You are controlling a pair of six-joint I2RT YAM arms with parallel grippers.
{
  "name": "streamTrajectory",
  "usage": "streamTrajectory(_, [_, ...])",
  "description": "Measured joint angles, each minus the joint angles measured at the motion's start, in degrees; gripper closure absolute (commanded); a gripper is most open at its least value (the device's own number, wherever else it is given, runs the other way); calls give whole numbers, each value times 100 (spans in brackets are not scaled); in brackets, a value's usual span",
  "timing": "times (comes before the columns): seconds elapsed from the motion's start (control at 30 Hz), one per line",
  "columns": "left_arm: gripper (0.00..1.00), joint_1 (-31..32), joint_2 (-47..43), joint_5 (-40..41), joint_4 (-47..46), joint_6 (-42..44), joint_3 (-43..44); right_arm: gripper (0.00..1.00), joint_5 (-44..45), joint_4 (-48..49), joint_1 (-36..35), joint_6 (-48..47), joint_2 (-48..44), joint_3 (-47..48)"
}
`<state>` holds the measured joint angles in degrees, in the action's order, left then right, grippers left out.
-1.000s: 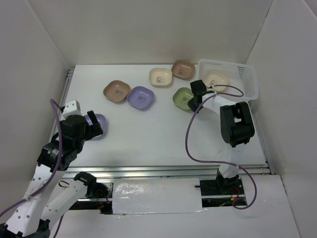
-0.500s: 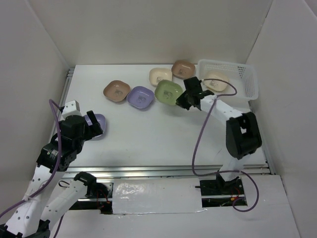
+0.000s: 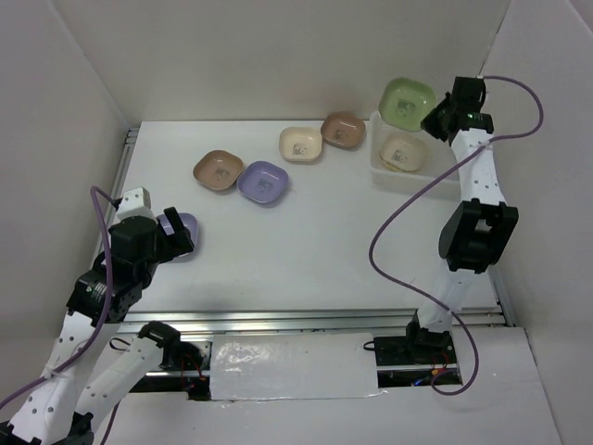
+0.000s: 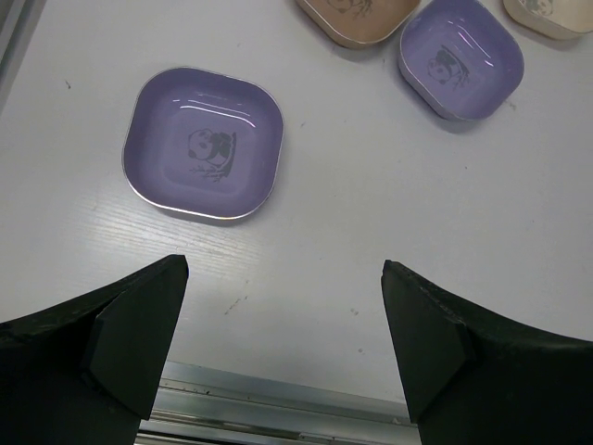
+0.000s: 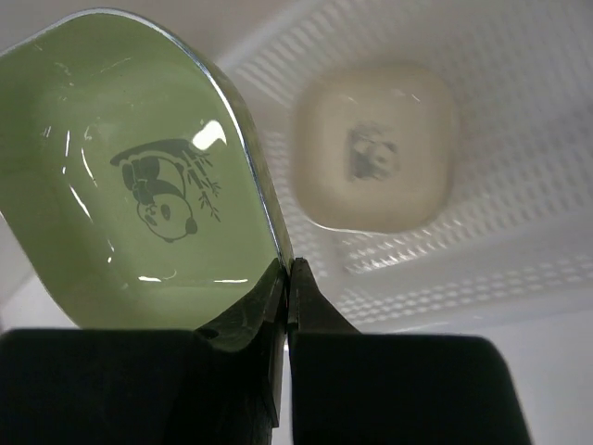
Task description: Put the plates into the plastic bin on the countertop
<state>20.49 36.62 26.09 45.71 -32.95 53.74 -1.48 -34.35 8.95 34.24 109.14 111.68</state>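
My right gripper is shut on the rim of a green plate, held tilted in the air over the plastic bin. A cream plate lies in the bin. On the countertop sit a cream plate, two brown plates and two lilac plates. My left gripper stands open and empty just short of the near lilac plate.
A metal rail runs along the near edge of the countertop, close under my left fingers. White walls enclose the back and both sides. My right arm hides most of the bin's right part in the top view.
My right gripper shut on the green plate, lifted it off the countertop and carried it up and right to above the bin. The left arm has barely moved.
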Motion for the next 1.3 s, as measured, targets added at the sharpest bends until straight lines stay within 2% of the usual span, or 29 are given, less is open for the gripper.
streamTrajectory(0.17, [1, 0, 2, -72, -28, 24, -2, 100, 4, -428, 203, -369, 837, -24])
streamTrajectory(0.33, [1, 0, 63, -216, -83, 138, -7, 100, 37, -459, 282, -313, 1386, -116])
streamTrajectory(0.37, [1, 0, 81, -240, -83, 144, -9, 96, 46, -450, 299, -289, 1399, -203])
streamTrajectory(0.4, [1, 0, 101, -254, -83, 149, -11, 92, 72, -457, 317, -245, 1401, -275])
streamTrajectory(0.43, [1, 0, 109, -269, -83, 151, -15, 68, 109, -466, 326, -210, 1401, -315])
streamTrajectory(0.47, [1, 0, 114, -289, -85, 151, -17, 50, 155, -466, 332, -155, 1401, -328])
streamTrajectory(0.57, [1, 0, 114, -339, -92, 155, -28, 31, 278, -415, 358, -39, 1373, -328])
streamTrajectory(0.63, [1, 0, 114, -358, -96, 155, -28, 29, 348, -389, 380, 63, 1300, -356])
streamTrajectory(0.67, [1, 0, 116, -372, -96, 157, -28, 8, 372, -345, 380, 96, 1220, -413])
streamTrajectory(0.87, [1, 0, 118, -393, -98, 160, -28, 6, 466, -264, 286, 251, 341, -562])
streamTrajectory(0.97, [1, 0, 118, -391, -101, 157, -28, 6, 704, -142, -136, 227, -269, -634])
streamTrajectory(1.17, [1, 0, 186, -352, -96, 149, -28, 7, 1051, 636, -2422, 673, -1279, -1902])
streamTrajectory(1.3, [1, 0, 225, -282, -92, 144, -28, 10, 1082, 828, -3412, 1320, -756, -2251])
